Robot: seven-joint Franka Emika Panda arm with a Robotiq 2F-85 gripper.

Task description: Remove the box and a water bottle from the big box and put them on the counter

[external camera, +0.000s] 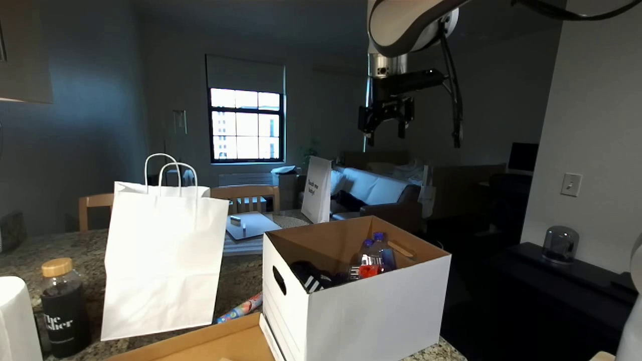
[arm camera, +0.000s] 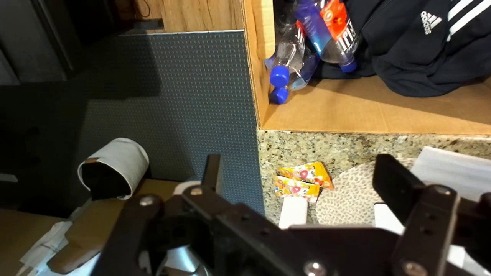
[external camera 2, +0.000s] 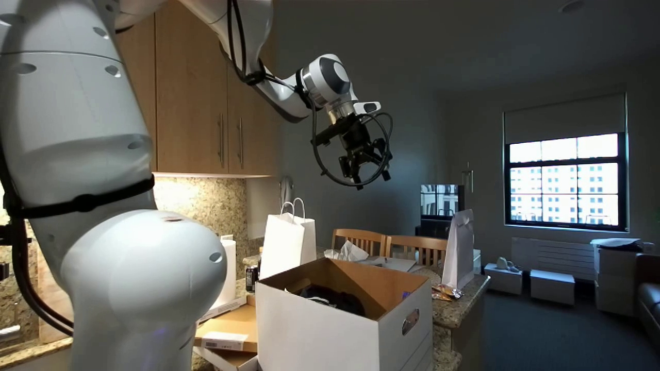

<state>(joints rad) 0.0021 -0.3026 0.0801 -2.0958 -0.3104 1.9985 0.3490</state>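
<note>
Glossy plastic water bottles (arm camera: pixel 337 23), matt cardboard carton (external camera: pixel 376 311), cloth Adidas garment (arm camera: pixel 414 51), creased paper bag (external camera: pixel 163 260), smooth wood-grained cupboards (external camera 2: pixel 191 93).

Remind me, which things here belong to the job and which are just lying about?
For the job:
big box
water bottles inside it (one needed)
counter
end effector, open
other box: I can't identify it

Just lying about:
dark garment in the big box
handled bag
jar
packets on the counter

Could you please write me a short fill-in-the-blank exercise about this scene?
1. In the wrist view, the water bottles inside the big box have ____ caps.
2. The dark fabric in that box bears the brand name ____.
3. The claw, holding nothing, is ____ rather than shut.
Missing words: blue; adidas; open.
</note>
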